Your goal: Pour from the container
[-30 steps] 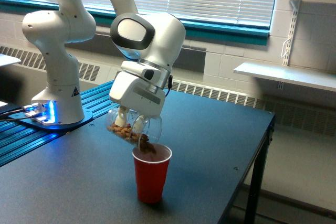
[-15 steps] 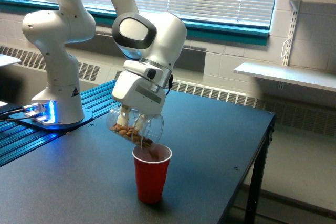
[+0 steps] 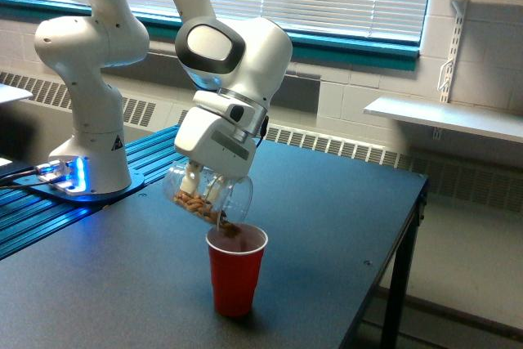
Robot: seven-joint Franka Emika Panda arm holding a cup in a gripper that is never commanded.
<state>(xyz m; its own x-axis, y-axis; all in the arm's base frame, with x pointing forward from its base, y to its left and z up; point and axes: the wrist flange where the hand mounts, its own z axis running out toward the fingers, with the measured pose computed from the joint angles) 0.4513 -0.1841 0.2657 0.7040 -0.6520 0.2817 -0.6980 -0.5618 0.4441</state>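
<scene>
Exterior view: gripper (image 3: pixel 198 183) clamps container (image 3: pixel 206 197) mid-wall, tipped over red cup (image 3: pixel 236 270). We judge thin plastic light, slippery, crushable; brown pieces shift weight toward mouth.

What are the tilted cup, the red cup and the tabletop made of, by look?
Tilted cup: clear, colourless, likely plastic; the brown pieces inside show through its wall.
Red cup: opaque, smooth red outside, probably disposable plastic.
Tabletop: dark, matte, flat sheet with a faint sheen; laminate or coated board, cannot tell which.
</scene>
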